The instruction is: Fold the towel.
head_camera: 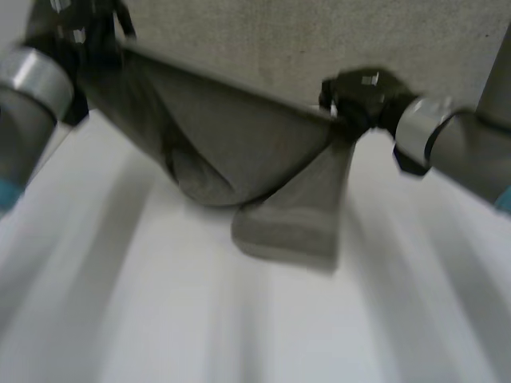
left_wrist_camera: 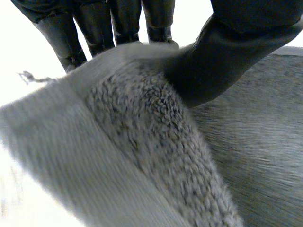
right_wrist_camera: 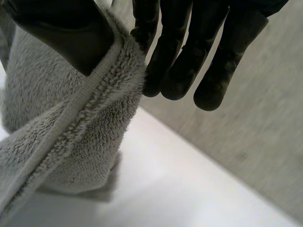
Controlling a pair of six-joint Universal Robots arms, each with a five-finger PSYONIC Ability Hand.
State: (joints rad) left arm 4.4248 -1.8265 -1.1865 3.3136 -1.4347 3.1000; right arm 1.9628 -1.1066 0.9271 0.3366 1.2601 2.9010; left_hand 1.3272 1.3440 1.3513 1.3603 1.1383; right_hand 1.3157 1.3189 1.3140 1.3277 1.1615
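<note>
A grey towel [head_camera: 239, 152] hangs above the white table [head_camera: 160, 319], stretched between my two hands, its middle sagging and a folded end [head_camera: 291, 223] drooping low under the right hand. My left hand [head_camera: 80, 40] holds the upper left corner. In the left wrist view its thumb [left_wrist_camera: 227, 52] presses the towel's hem [left_wrist_camera: 142, 118] against the fingers [left_wrist_camera: 94, 28]. My right hand [head_camera: 359, 96] holds the upper right corner. In the right wrist view the thumb [right_wrist_camera: 66, 33] pinches the towel edge [right_wrist_camera: 94, 109] against the fingers [right_wrist_camera: 175, 52].
A speckled grey wall [head_camera: 319, 40] rises behind the table's far edge. The white table top spreads out in front of the hanging towel.
</note>
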